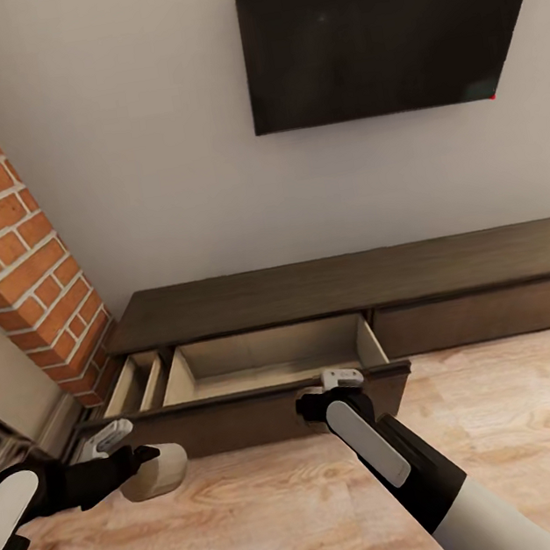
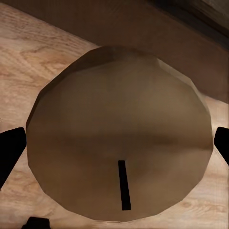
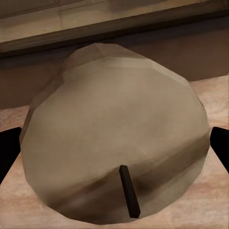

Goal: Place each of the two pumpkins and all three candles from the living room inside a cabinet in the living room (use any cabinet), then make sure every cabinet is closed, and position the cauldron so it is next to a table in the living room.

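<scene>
Two candles (image 2: 119,129) (image 3: 114,133) clamped in tools, wick-ends facing wrist cameras.

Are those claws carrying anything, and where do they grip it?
Each claw holds a candle by its round sides: the left claw grips one candle, and the right claw grips another candle, wick end facing its camera.
</scene>
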Robot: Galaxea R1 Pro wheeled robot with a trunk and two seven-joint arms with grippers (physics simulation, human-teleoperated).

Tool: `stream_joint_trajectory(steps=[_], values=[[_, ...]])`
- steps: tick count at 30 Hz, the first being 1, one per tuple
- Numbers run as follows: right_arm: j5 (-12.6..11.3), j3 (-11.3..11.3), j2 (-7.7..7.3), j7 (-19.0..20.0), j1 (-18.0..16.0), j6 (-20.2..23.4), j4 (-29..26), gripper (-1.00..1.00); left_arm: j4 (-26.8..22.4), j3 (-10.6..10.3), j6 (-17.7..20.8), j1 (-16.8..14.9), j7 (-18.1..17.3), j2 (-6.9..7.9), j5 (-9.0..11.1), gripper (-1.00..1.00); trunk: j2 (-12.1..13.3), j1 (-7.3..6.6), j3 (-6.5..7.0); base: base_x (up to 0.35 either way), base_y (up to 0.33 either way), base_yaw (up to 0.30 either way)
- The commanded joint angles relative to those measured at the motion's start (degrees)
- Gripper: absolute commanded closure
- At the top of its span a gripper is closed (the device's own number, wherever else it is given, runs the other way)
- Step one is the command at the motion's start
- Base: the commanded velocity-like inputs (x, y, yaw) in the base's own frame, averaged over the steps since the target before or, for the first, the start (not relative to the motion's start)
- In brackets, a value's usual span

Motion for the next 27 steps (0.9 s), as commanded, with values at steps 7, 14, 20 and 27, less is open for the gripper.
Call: stream_joint_trajectory(steps=[7,14,20,27], values=[[-0.44,0.04,-0.01,-0.50,-0.06,0.14,-0.08,1.00,-0.03,-0.11,-0.05,-0.05,0.60,0.06,0.65,1.00,-0.02,0.02,-0.05,0.106,0.000,0.012],[-0.47,0.04,-0.08,-0.50,-0.06,0.07,0.00,1.00,-0.07,-0.07,-0.05,-0.05,0.39,-0.01,0.70,1.00,0.78,-0.42,0.31,0.036,0.000,0.000],[-0.53,0.04,-0.08,-0.50,-0.06,0.12,0.11,1.00,0.00,-0.13,-0.05,-0.05,0.54,-0.01,0.68,1.00,3.18,-1.74,1.39,0.001,0.000,0.000],[-0.55,-0.01,-0.08,-0.51,-0.06,0.22,0.25,1.00,0.02,-0.25,-0.05,-0.05,0.72,-0.03,0.65,1.00,5.99,-3.28,2.64,0.000,0.000,0.000]])
